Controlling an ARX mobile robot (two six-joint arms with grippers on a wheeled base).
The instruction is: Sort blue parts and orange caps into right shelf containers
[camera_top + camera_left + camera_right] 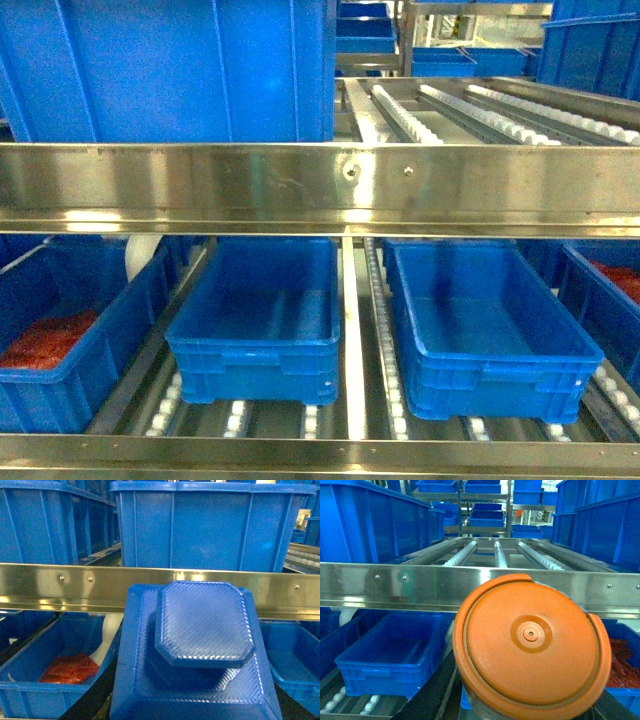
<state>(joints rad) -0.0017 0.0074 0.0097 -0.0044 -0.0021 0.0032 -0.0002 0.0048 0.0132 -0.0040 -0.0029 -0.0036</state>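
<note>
Pincer fingers hidden both wrists: blue part fills left view, orange cap right; grip unclear.

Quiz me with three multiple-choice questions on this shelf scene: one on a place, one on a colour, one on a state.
1. Where on the upper shelf is the large blue plastic crate? A left, B right, C middle.
2. What colour is the round plastic cap filling the right wrist view? A green, B orange, C white.
3. On the lower shelf, the two middle blue crates are: A empty, B heaped full, C overturned.
Answers: A, it stands left of the bare roller tracks; B, its face is plainly orange; A, their bare floors show.
</note>
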